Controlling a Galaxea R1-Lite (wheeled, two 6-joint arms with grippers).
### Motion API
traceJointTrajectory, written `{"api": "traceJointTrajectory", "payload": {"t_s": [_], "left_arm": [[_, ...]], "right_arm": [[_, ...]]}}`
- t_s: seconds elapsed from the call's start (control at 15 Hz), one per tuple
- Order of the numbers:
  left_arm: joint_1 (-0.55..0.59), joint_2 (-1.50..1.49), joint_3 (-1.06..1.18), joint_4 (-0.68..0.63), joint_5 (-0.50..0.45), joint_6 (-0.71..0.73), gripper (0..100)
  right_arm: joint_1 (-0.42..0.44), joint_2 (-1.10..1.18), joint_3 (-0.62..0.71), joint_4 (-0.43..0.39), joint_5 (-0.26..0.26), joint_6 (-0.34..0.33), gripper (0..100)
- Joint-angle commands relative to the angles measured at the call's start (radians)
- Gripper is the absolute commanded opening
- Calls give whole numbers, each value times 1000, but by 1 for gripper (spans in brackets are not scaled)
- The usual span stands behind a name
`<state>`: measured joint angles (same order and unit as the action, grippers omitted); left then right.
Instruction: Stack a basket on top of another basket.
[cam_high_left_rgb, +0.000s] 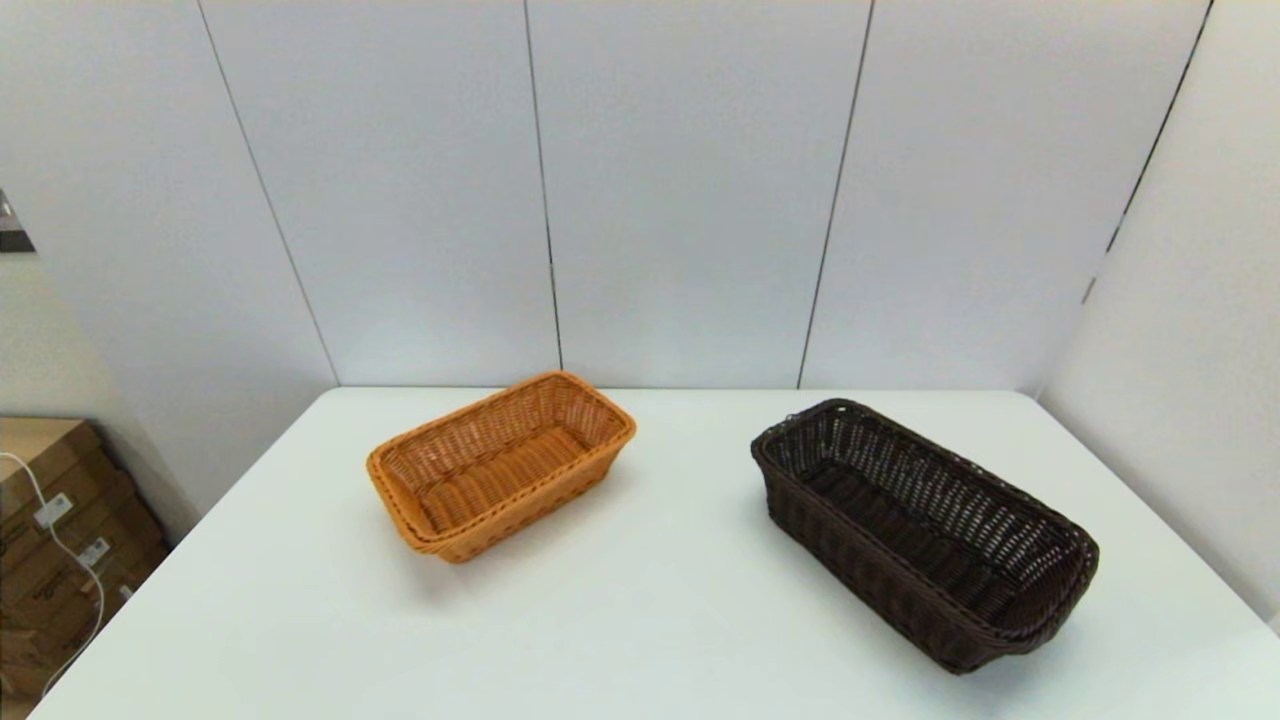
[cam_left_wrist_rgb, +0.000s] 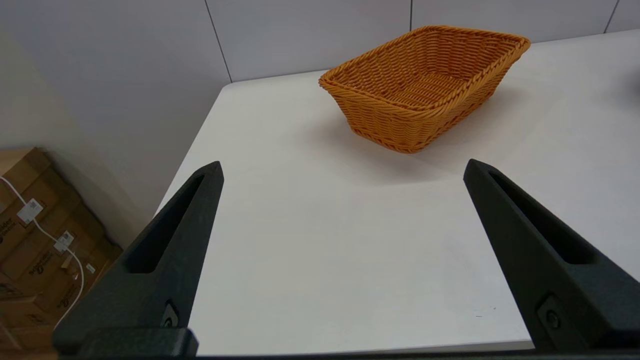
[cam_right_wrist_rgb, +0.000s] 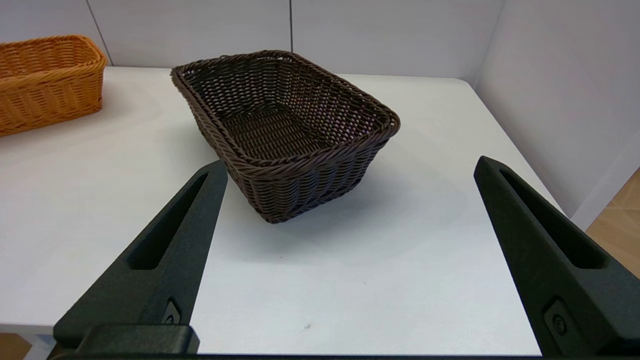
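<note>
Dark brown wicker first: the dark brown basket (cam_high_left_rgb: 925, 530) sits on the right half of the white table (cam_high_left_rgb: 650, 610), upright and empty, its long side running diagonally from the middle toward the near right corner. From my seat I can read its open-weave sides and braided rim plainly in the right wrist view (cam_right_wrist_rgb: 285, 130). Nothing touches it.

Well apart from it, on the left half, stands the orange basket (cam_high_left_rgb: 500, 462), also upright and empty, angled the other way so that the two baskets form a loose V opening toward the near edge. A bare strip of tabletop lies between them (neither basket is stacked on the other yet). The left wrist view shows it from its near corner, and its end also peeks into the right wrist view (cam_right_wrist_rgb: 47, 80).

The right gripper (cam_right_wrist_rgb: 350, 167) hovers above the near edge of the table, facing the dark basket's short end, fingers (cam_right_wrist_rgb: 540, 250) spread wide and holding nothing. The left gripper (cam_left_wrist_rgb: 342, 170) hangs likewise at the near left part of the table, facing the orange basket from some way off, its fingers (cam_left_wrist_rgb: 165, 250) spread wide and empty. Neither arm reaches into my head view.

Off the table's left side I see stacked cardboard boxes (cam_high_left_rgb: 55, 540) with a white cable (cam_high_left_rgb: 70, 560) draped across them.
</note>
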<state>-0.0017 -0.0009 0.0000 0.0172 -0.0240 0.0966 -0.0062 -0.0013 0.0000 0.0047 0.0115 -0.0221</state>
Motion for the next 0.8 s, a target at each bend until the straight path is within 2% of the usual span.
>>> {"api": "traceJointTrajectory", "payload": {"t_s": [0.07, 0.4, 0.6, 0.8], "left_arm": [[0, 1, 5, 1, -5, 14, 100], [0, 1, -15, 17, -1, 23, 100], [0, 133, -267, 228, 9, 11, 100], [2, 476, -459, 216, 7, -35, 100]], "right_arm": [[0, 1, 0, 0, 1, -1, 100], [0, 1, 0, 0, 1, -1, 100], [0, 1, 0, 0, 1, -1, 100], [0, 1, 0, 0, 1, -1, 100]]}}
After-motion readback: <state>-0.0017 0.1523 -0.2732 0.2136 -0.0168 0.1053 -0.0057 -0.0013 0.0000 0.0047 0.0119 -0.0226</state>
